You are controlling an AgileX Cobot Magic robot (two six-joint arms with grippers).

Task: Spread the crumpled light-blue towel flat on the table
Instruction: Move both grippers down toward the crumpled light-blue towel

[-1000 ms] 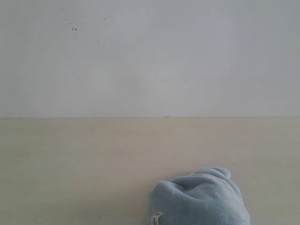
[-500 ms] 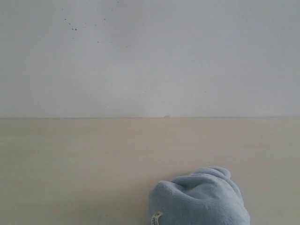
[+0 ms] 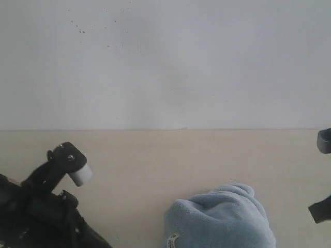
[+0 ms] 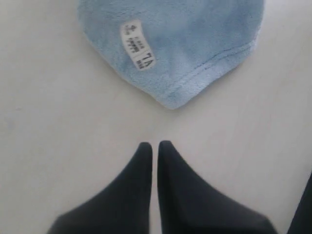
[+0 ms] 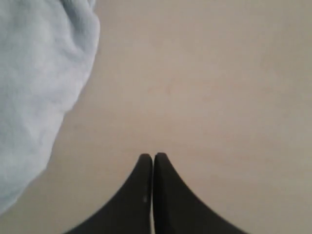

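The light-blue towel lies bunched in a heap on the beige table, near its front edge and right of centre. Its white care label faces the left wrist camera, close to a hemmed corner. My left gripper is shut and empty, a short way from that corner. My right gripper is shut and empty over bare table, with the towel off to one side. In the exterior view only parts of the arms show: the left arm and the right arm.
A white wall rises behind the table's far edge. Bare table surface stretches to the left of the towel and behind it.
Both arms have come into the exterior view, the left at the lower left and the right at the right edge. The towel has not moved.
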